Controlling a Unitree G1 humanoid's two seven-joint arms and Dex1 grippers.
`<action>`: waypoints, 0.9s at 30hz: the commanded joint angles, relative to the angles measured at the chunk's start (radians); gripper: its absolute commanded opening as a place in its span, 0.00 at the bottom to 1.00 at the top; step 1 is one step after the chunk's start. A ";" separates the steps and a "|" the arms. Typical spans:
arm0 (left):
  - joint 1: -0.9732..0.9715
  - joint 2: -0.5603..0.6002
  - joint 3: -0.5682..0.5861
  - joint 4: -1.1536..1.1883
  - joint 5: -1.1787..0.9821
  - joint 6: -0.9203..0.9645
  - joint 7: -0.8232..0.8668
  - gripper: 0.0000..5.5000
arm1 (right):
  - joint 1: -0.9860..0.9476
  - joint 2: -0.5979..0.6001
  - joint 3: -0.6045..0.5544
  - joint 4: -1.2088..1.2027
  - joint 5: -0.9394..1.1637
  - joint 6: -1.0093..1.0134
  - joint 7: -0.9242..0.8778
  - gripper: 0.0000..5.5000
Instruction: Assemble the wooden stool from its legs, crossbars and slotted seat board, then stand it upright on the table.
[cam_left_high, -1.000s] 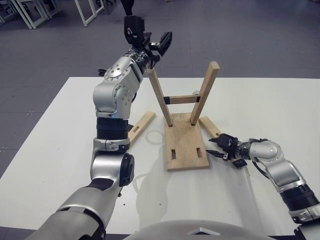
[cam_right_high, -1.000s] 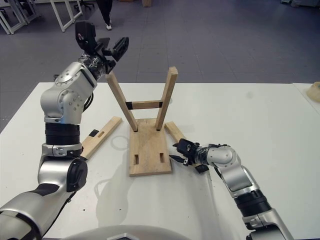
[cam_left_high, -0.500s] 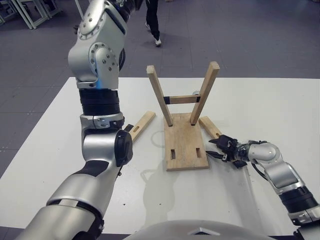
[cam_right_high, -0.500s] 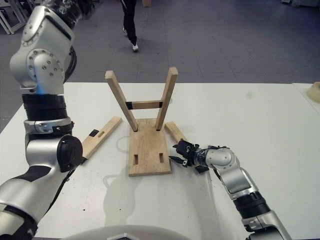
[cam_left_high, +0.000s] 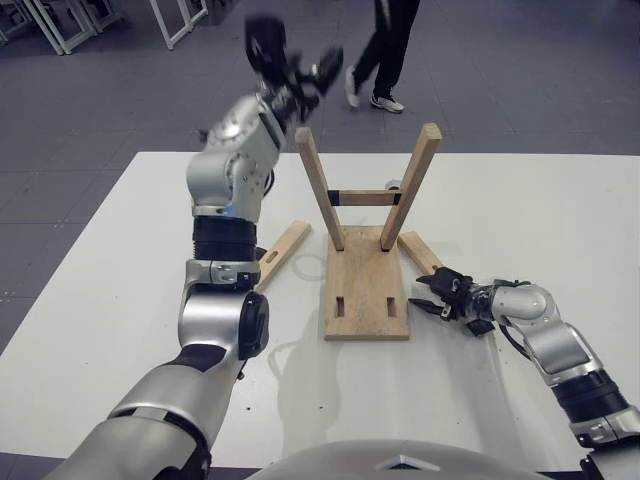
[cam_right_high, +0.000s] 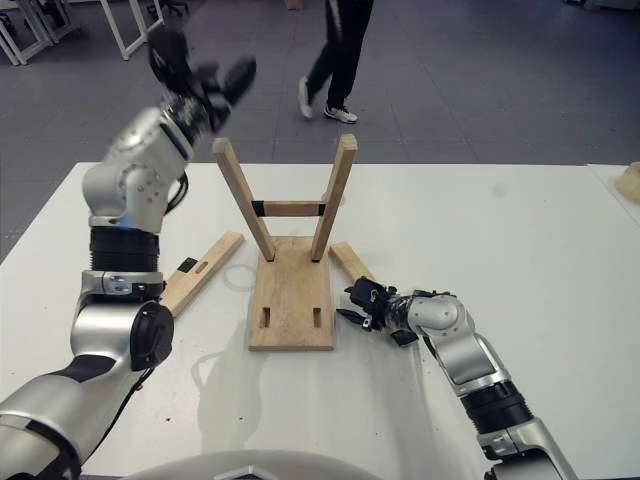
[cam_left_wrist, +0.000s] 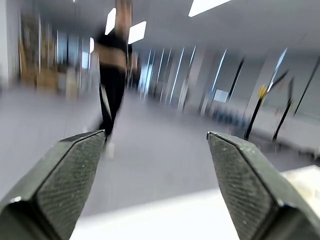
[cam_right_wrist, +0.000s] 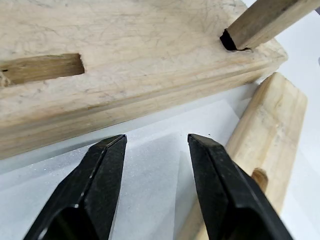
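Left eye view: at lower right, the right gripper (cam_left_high: 424, 297) sits low over the desk (cam_left_high: 120, 260), fingers apart, just beside the seat board (cam_left_high: 366, 290) at centre. Two legs (cam_left_high: 320, 190) joined by a crossbar (cam_left_high: 365, 198) stand in the board's far end. At upper left, the left gripper (cam_left_high: 298, 58) hangs spread wide.

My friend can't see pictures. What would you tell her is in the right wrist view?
The right gripper is open, low over the white table, facing the edge of a flat wooden seat board. The board has one empty slot and a leg stuck in another. A loose wooden bar lies beside it.
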 joint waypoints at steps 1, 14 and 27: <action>0.155 0.019 0.030 -0.311 -0.058 0.051 0.024 0.68 | 0.012 0.061 -0.144 -0.078 0.143 0.086 -0.059 0.41; 0.985 0.201 0.127 -0.464 0.059 -0.090 -0.134 0.69 | 0.069 0.192 -0.321 -0.260 0.329 0.284 -0.309 0.55; 1.267 0.313 -0.010 -0.071 0.274 -0.402 -0.328 0.65 | 0.086 0.163 -0.297 -0.250 0.330 0.292 -0.308 0.56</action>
